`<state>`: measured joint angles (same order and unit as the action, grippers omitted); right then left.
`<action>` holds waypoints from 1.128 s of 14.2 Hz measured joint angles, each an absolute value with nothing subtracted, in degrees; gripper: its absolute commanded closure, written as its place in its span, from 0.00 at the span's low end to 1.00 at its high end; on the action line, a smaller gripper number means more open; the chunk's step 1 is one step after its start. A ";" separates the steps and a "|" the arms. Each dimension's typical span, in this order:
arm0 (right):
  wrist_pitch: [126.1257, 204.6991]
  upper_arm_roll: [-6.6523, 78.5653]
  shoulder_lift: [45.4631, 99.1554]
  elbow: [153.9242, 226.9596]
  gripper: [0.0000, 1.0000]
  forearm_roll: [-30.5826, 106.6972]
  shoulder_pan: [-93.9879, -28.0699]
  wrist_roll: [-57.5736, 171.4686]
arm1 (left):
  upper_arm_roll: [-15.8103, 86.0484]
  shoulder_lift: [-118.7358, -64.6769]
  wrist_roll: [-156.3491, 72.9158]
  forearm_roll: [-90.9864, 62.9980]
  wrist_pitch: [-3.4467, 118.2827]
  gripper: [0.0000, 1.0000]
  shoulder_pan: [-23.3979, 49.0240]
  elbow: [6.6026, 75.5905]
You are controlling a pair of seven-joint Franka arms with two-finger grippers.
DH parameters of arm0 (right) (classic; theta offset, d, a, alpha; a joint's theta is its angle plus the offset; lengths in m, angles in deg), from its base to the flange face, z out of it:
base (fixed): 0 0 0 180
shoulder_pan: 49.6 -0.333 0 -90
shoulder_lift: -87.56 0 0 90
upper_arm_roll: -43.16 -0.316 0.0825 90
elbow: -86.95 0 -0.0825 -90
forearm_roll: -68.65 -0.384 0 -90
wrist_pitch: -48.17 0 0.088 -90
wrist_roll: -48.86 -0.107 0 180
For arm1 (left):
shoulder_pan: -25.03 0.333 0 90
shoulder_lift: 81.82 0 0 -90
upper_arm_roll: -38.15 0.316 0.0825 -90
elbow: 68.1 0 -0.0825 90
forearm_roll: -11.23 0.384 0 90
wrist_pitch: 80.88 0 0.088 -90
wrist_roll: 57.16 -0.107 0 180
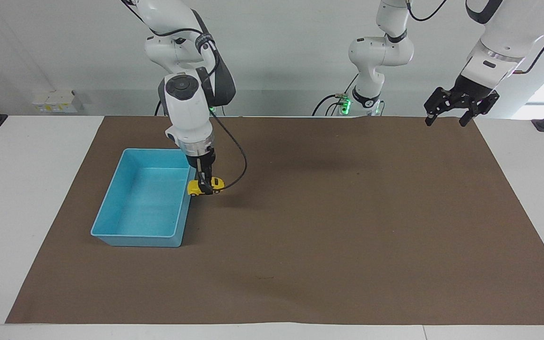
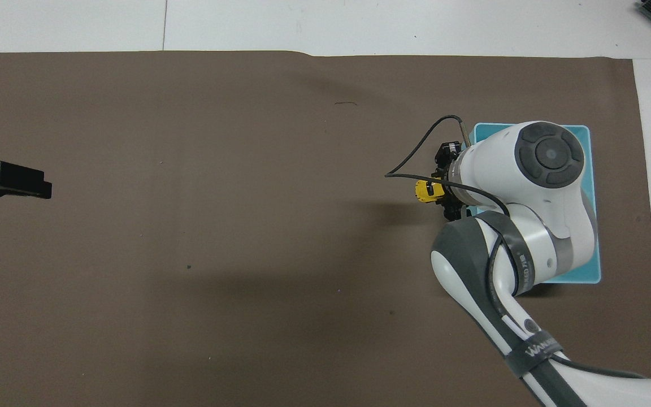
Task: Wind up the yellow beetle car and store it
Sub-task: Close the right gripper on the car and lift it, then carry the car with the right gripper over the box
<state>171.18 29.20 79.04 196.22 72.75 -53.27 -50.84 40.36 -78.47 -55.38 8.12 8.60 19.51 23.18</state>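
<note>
The tiny yellow beetle car (image 1: 195,190) is held in my right gripper (image 1: 205,187), which is shut on it and holds it a little above the brown mat, just beside the wall of the blue bin (image 1: 132,233) that faces the left arm's end. In the overhead view the car (image 2: 423,191) sticks out from under the right gripper (image 2: 443,192), and the right arm covers most of the bin (image 2: 584,278). My left gripper (image 1: 446,122) is open and empty, up in the air over the mat's edge at the left arm's end, waiting; it also shows in the overhead view (image 2: 9,181).
A brown mat (image 1: 347,236) covers most of the white table. A black cable (image 1: 239,165) loops off the right wrist beside the car. The bin holds nothing.
</note>
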 measured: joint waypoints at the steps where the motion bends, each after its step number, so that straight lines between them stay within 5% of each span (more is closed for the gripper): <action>1: 170.36 29.09 79.31 196.20 1.00 72.75 -53.28 -48.17 | 40.30 -78.47 -55.45 8.54 8.60 0.00 19.51 23.18; 16: 161.17 30.06 81.81 196.08 1.00 72.75 -43.43 0.30 | 38.52 -78.45 -55.55 9.72 8.02 0.00 20.34 23.19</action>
<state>161.17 30.06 81.81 196.08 72.75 -43.43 0.30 38.52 -78.45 -55.55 9.72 8.02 20.34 23.19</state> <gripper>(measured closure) 0.507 0.000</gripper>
